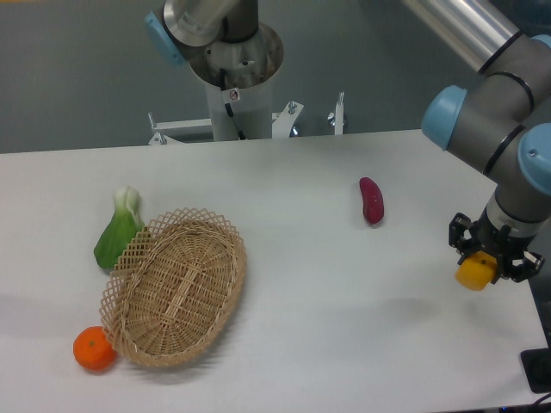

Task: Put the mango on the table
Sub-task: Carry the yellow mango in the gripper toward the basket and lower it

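Pincer (492,258) at the far right of the scene hangs from the grey and blue robot arm (508,112), its dark fingers closed around the mango (476,272). Only the yellow-orange lower end of the mango shows, poking out below the fingers; the rest is hidden inside the grip. The mango sits over the right edge of the white desk (344,292), about midway between its far and near edges. The fruit is held well above the desk surface, not touching it.

Left of the pincer, well apart from it, a dark red-purple oblong vegetable (372,200) lies on the desk, towards the far side. On the left part of the desk lies an oval wicker basket (176,286), tilted so that its open side faces the camera. A green leafy vegetable with a pale stem (118,231) lies at the far left edge of the basket, touching or just beside it. A small round orange (94,348) lies at the near left edge of the basket, just beside its rim. Behind the desk stands a second robot arm.
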`<control>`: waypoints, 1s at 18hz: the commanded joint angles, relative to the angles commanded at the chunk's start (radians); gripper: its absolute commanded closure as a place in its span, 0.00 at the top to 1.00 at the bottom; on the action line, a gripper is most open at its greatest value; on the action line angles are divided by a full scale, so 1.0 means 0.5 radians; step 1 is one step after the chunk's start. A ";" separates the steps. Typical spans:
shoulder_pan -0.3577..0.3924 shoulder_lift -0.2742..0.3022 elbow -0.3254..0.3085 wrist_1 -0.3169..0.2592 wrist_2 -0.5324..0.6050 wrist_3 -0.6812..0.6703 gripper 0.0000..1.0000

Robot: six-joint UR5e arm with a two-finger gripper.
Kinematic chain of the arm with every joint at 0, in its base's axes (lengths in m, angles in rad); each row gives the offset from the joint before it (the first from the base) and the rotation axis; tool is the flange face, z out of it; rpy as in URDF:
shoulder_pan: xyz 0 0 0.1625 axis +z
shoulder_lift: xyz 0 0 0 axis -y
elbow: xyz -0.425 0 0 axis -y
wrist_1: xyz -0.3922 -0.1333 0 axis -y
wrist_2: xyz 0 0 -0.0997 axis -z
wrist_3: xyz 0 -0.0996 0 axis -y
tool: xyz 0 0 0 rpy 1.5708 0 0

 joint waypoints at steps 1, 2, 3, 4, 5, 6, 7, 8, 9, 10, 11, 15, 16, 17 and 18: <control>-0.003 0.003 -0.009 0.000 0.000 -0.006 0.59; -0.003 0.006 -0.015 0.000 0.000 -0.006 0.59; -0.006 0.006 -0.015 0.000 0.000 -0.012 0.59; -0.012 0.006 -0.015 0.003 0.000 -0.018 0.59; -0.015 0.006 -0.015 0.003 0.000 -0.021 0.59; -0.021 0.006 -0.015 0.003 0.006 -0.031 0.60; -0.043 0.006 -0.015 0.003 0.006 -0.052 0.60; -0.079 0.003 -0.015 0.006 0.012 -0.092 0.60; -0.104 0.006 -0.018 0.006 0.012 -0.144 0.60; -0.116 0.015 -0.028 0.003 -0.003 -0.175 0.60; -0.135 0.024 -0.037 0.003 -0.009 -0.190 0.60; -0.273 0.052 -0.122 0.006 -0.015 -0.365 0.60; -0.316 0.061 -0.147 0.015 -0.015 -0.386 0.60; -0.365 0.064 -0.162 0.034 -0.015 -0.390 0.60; -0.420 0.064 -0.196 0.055 -0.009 -0.432 0.60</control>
